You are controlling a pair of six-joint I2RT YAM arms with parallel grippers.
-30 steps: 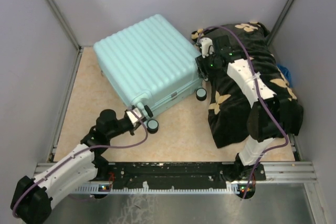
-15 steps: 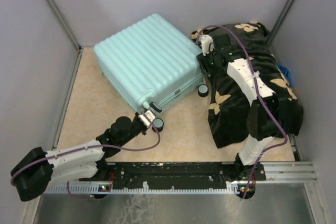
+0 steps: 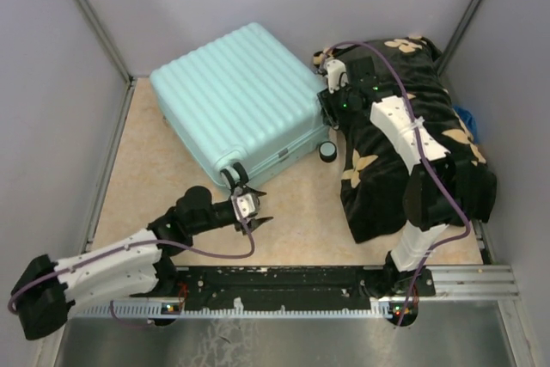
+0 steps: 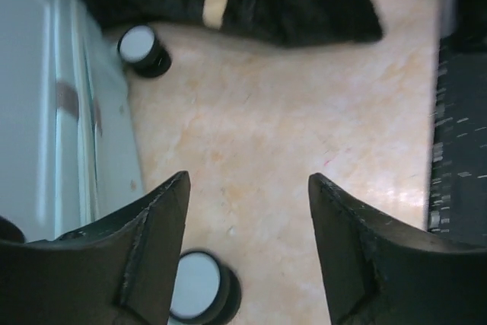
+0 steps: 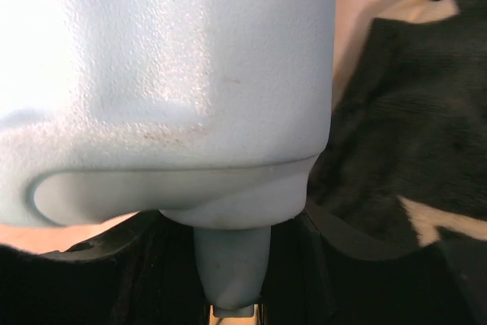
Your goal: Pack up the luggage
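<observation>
- Spotted the luggage (image 3: 236, 96) shut and lying flat, ribbed shell up, toward the back left of the table (image 3: 301, 204). Touching the black blanket (image 3: 412, 126) at its right corner.
- Nothing packed yet, judging by the blanket lying wholly outside the shell.
- Reads as an early step: positioning or steadying the case before opening it.
- Left gripper (image 3: 260, 208): spread wide and empty, just beside the near corner of the case. Bare tabletop between the jaws in the wrist view, with one small wheel (image 4: 196, 285) right under the left finger.
- Right gripper (image 3: 328, 107): parked at the case's right corner, above the blanket. Wrist view shows a pale stub under that corner sitting between the dark fingers. Cannot tell whether actually clamped or only bracketing it.
- Next move probably calls for finding the zip or lid seam on the near side with the free left jaws and bracing the corner against sliding. Then lifting the lid.
- No brand, label or legible writing anywhere in the three views.
</observation>
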